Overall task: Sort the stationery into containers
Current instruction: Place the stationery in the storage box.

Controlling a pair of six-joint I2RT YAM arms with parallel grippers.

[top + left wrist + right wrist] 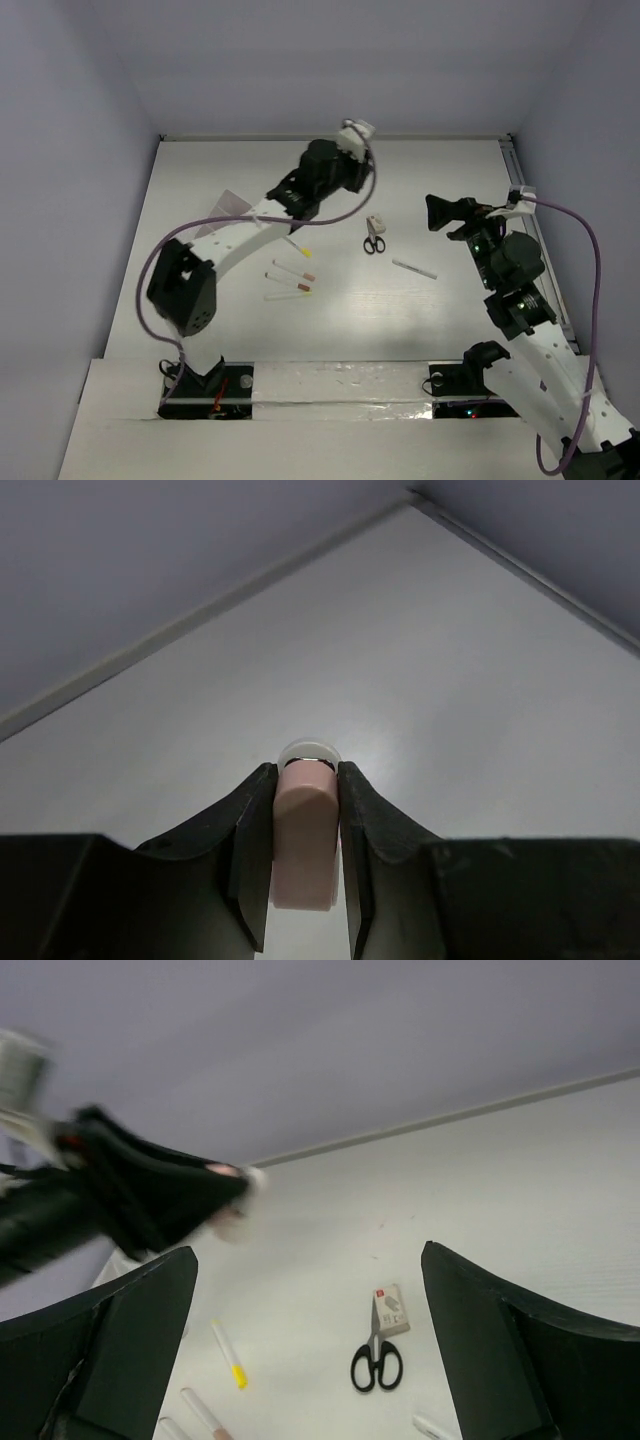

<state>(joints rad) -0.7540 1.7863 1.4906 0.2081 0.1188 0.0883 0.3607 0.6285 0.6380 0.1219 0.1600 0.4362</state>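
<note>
My left gripper (pixel 352 140) is raised over the back middle of the table and shut on the pink eraser (pixel 305 830). Something round and white shows just past its tip. It also shows blurred in the right wrist view (pixel 235 1175). My right gripper (pixel 435 213) is open and empty, right of the black-handled scissors (pixel 373 242) and the beige block (pixel 377 225) touching the blades. Both show in the right wrist view, scissors (pixel 377 1360) and block (pixel 390 1310). A yellow-tipped stick (pixel 297 246) and a pink-tipped stick (pixel 293 272) lie mid-table. The translucent box (pixel 232 203) is mostly hidden behind the left arm.
A third stick (pixel 288 292) lies below the pink-tipped one, and a white stick (pixel 414 268) lies right of the scissors. Walls close the table at the back and both sides. The left arm's links span the left half of the table.
</note>
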